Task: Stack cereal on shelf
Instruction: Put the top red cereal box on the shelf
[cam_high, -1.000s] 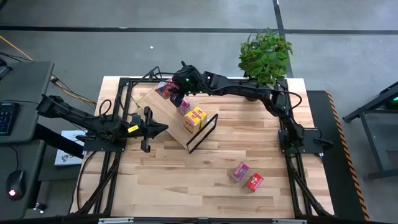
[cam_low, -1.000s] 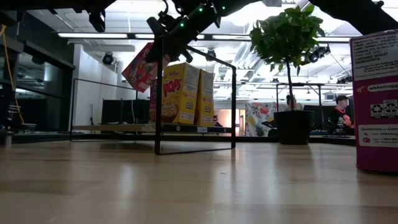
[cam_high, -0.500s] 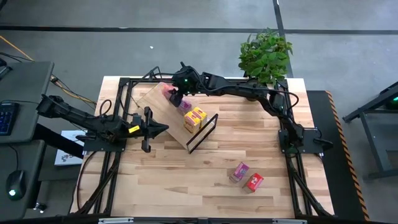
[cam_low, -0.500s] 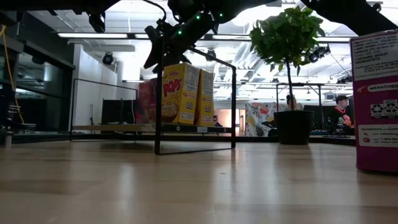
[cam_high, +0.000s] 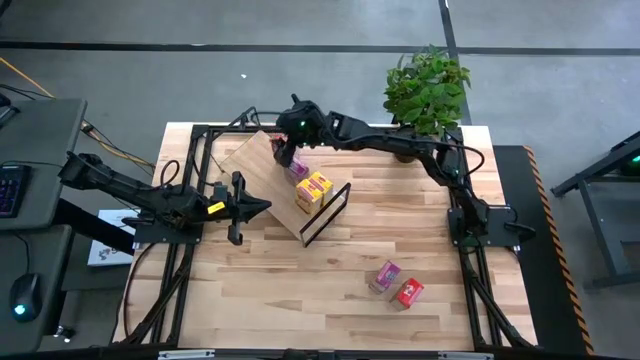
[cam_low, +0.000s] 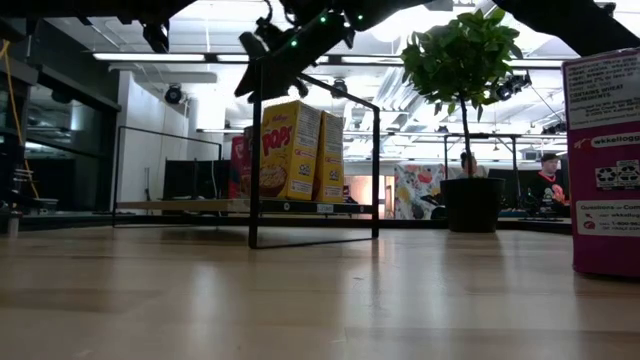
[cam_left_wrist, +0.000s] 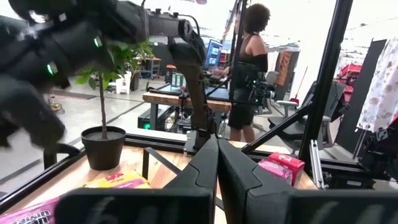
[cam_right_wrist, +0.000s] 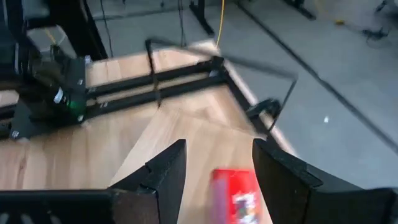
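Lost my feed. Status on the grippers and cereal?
Right gripper open above the light wood shelf, red cereal box released below. Left gripper shut, parked beside shelf. Two boxes loose on table.

Grey concrete floor is surrounding the butcher-block table, with dark seams running across it. A side desk is standing off the table's left edge, carrying a keyboard and mouse. Ceiling strip lights are glowing in the room behind. One person is sitting at the far right; another person is standing at a workbench.
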